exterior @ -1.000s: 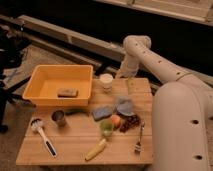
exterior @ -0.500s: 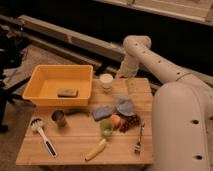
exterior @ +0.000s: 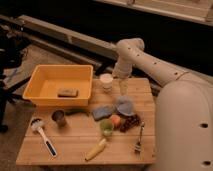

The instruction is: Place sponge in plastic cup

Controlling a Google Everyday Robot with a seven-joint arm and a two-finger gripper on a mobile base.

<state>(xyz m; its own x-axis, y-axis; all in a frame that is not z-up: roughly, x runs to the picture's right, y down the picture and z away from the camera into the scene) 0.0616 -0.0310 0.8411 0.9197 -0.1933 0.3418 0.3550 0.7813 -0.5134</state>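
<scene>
The gripper (exterior: 123, 89) hangs low over the table (exterior: 75, 145), just right of the white cup (exterior: 106, 81) — whether it is spread or pressed together cannot be told. The sponge (exterior: 102, 112) lies flat mid-table, just behind the green cup (exterior: 106, 128) — apart from the gripper.

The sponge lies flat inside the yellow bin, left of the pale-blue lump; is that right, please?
No: the camera view shows the sponge lying flat on the table, outside the yellow bin, left of the pale-blue lump. The gripper hangs behind that lump.
</scene>
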